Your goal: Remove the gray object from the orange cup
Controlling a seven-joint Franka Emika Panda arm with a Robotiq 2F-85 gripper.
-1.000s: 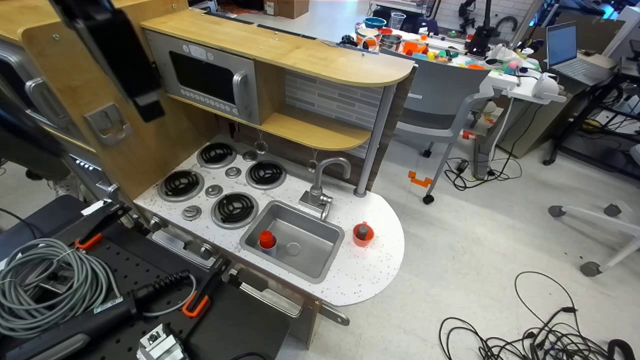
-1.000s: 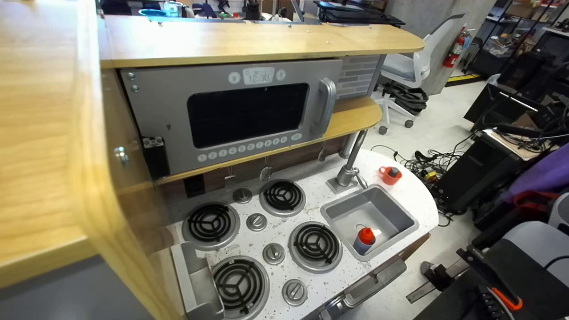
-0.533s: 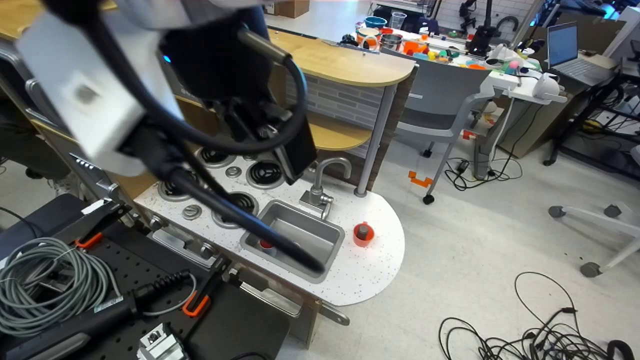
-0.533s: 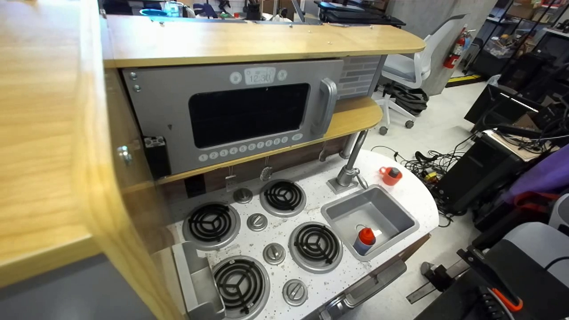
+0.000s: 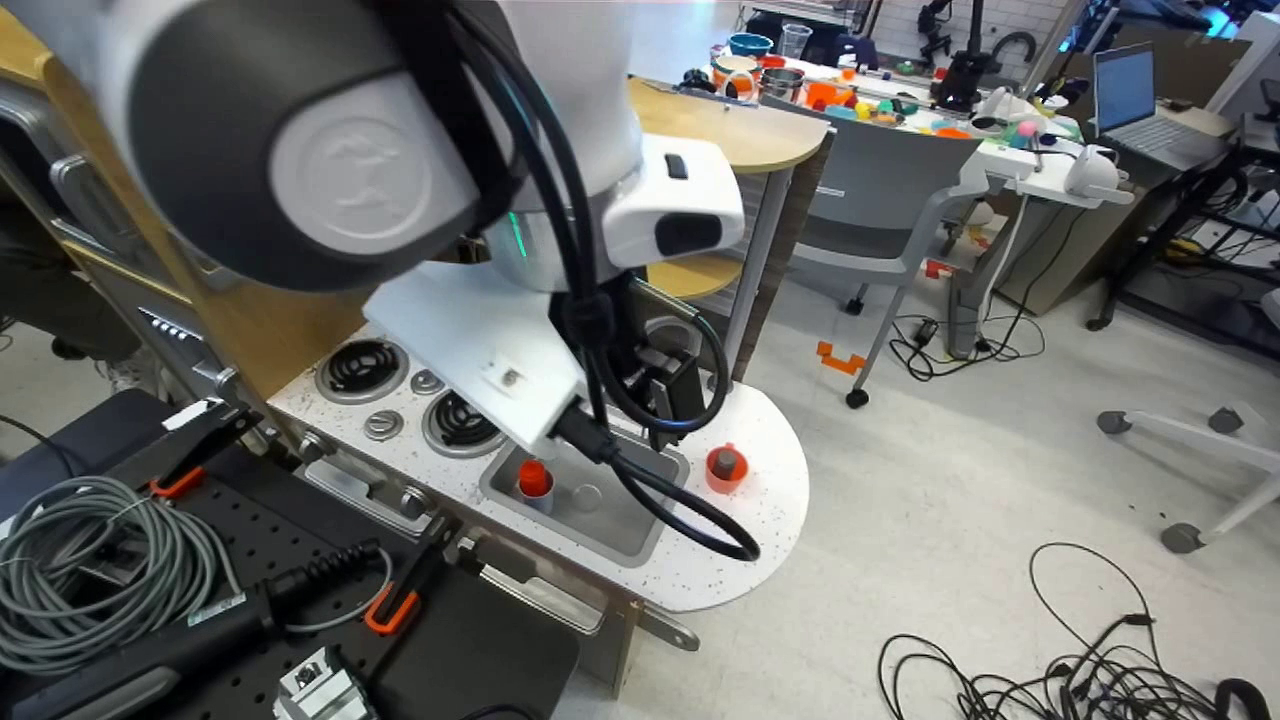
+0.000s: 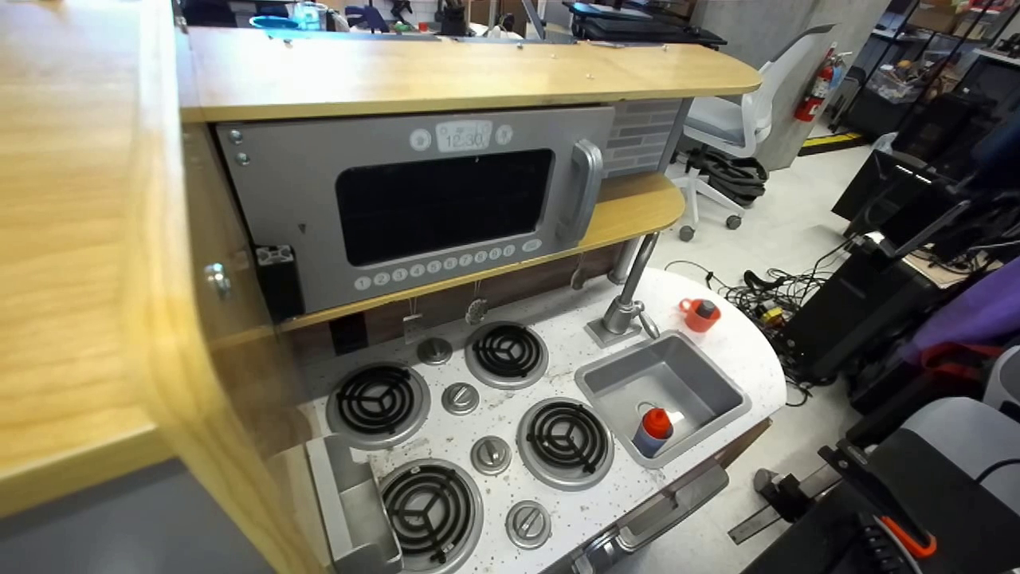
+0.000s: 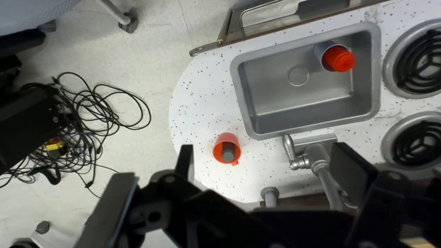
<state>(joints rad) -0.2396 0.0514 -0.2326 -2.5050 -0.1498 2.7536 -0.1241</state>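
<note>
Gripper [image 7: 265,155] spread, gray object [image 7: 228,155] inside orange cup [image 7: 227,138]

Tool state: my 2 fingers [image 7: 353,172] stand wide apart. In the wrist view the orange cup shows between them, lower down and touching neither. In an exterior view my arm [image 5: 370,185] and its black cables [image 5: 588,320] hide part of the gripper.

Cup position: the orange cup stands upright on the white speckled counter [image 7: 196,103], near the corner of the steel sink [image 7: 275,93] on the faucet [image 7: 317,156] side, its handle turned toward the back of the counter.

Object position: the gray object sits in the cup, its end showing at the mouth in the wrist view and in both exterior views.

Sink contents: 1 gray-blue cup [image 7: 320,50] stands in the sink, with a red-orange piece [image 7: 341,62] at its mouth. I cannot tell how deep that piece is seated.

Surroundings: in an exterior view, 4 burners [image 6: 566,442] and 4 knobs [image 6: 491,455] lie on the side of the sink away from the orange cup, below the microwave [image 6: 446,207]
</note>
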